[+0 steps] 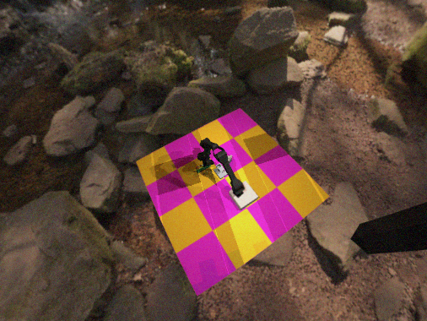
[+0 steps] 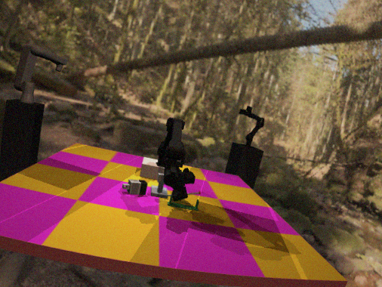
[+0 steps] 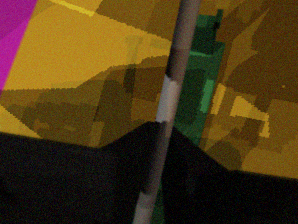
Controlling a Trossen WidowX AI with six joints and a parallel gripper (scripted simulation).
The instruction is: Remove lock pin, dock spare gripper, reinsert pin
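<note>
My gripper [image 1: 208,164] [image 2: 181,195] [image 3: 158,130] is shut on the lock pin [image 2: 194,193] [image 3: 170,95], a thin grey-brown rod with a pale band that runs slantwise between the fingertips in the wrist view. The pin is out of the socket and over or beside the green rack [image 1: 202,170] [image 2: 185,206] [image 3: 207,95]; its exact height is unclear. The grey mount [image 1: 220,171] [image 2: 161,183] stands upright beside the gripper; its socket is too small to make out. The spare gripper [image 2: 134,187], a grey block with a dark end, lies on the table left of the mount in the exterior view.
The arm's white base block [image 1: 245,197] [image 2: 150,168] stands behind the mount in the exterior view. The checkered table [image 1: 190,220] [image 2: 106,226] carries everything. A dark pedestal [image 2: 23,132] and another pedestal [image 2: 243,160] with arm-like shapes stand beyond the table.
</note>
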